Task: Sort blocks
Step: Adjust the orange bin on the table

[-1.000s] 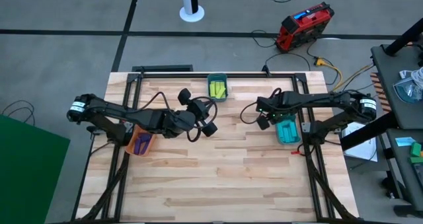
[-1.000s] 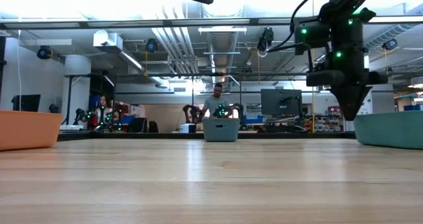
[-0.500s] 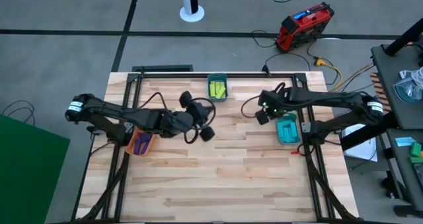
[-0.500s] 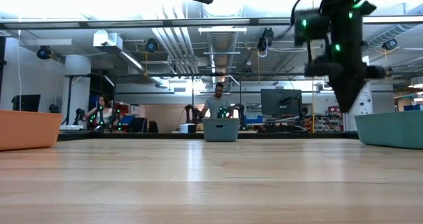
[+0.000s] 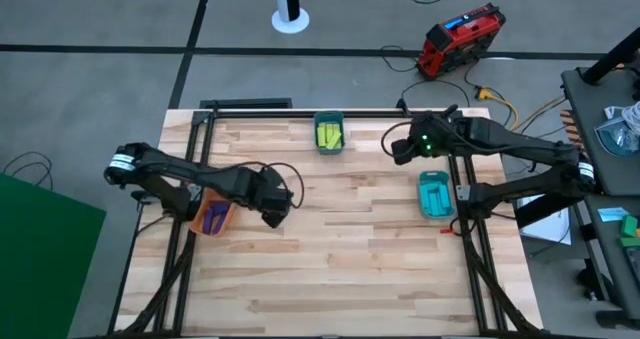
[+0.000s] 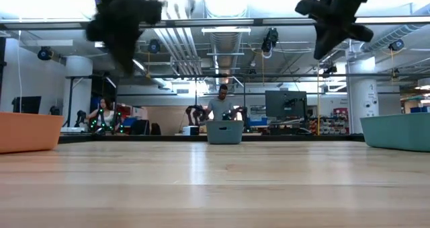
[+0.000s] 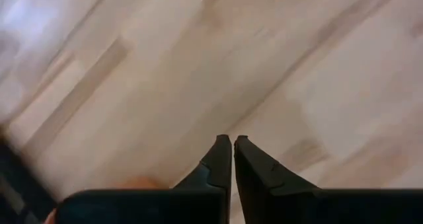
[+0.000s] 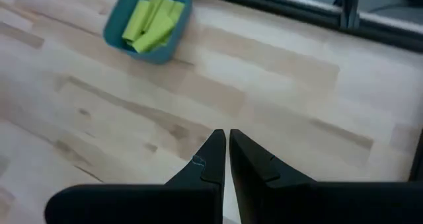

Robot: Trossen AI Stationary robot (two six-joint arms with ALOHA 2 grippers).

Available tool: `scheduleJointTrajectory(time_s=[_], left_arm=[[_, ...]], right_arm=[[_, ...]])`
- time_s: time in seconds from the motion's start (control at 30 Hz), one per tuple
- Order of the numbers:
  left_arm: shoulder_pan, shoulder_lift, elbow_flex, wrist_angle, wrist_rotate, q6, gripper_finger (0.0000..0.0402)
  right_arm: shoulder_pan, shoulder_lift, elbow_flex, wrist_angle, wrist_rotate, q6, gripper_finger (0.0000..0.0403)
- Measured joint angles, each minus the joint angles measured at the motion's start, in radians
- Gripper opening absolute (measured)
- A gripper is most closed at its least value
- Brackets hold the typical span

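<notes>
Three small bins hold the colours apart on a pale slatted-wood bench, and no loose block shows on its planks, so the sorting appears finished or nearly so. Yellow-green blocks lie heaped lengthwise in a teal bin at the upper centre of the overhead frame; purple blocks sit in an orange bin at centre left; cyan blocks fill a teal bin at centre right, nearly the same colour as its walls. Each bin stands toward an edge, which keeps the middle free for reaching.

The left tool hangs over bare wood just right of the orange bin, its dark wedge-shaped fingers pressed together with nothing between them. The right tool sits higher in the frame, between the two teal bins, its fingers likewise pressed together and empty; from its wrist the yellow-green bars show as short, matte, square-edged sticks. Both arms ride well above the bench in the level view, a posture that suggests they are pulling clear rather than reaching.

The bins look like smooth moulded plastic with rounded corners; the bench shows a lightly glossy grain.
</notes>
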Motion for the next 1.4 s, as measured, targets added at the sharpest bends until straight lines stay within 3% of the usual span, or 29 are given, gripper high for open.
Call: scheduleJointTrajectory(time_s=[0.2, 0.37, 0.53, 0.73, 0.83, 1.4], left_arm=[[0.025, 0.023, -0.125, 0.035, 0.127, -0.012, 0.0], [0.044, 0.046, -0.185, 0.145, 0.15, 0.01, 0.0], [0.089, 0.119, -0.205, 0.114, 0.293, 0.013, 0.0], [0.109, 0.21, -0.183, -0.019, 0.269, 0.029, 0.0], [0.108, 0.245, -0.168, -0.089, 0.205, 0.046, 0.0], [0.165, 0.296, -0.172, -0.129, 0.098, 0.136, 0.0]], right_arm=[[0.0, 0.016, 0.03, 0.006, 0.015, -0.025, 0.0012], [0.0, 0.042, 0.029, 0.004, 0.011, -0.021, 0.0012], [0.0, 0.072, 0.028, 0.004, 0.003, -0.018, 0.0012], [0.0, 0.1, 0.028, 0.009, -0.011, -0.017, 0.0012], [0.0, 0.111, 0.028, 0.012, -0.015, -0.017, 0.0012], [0.0, 0.118, 0.028, 0.035, -0.023, -0.005, 0.0012]])
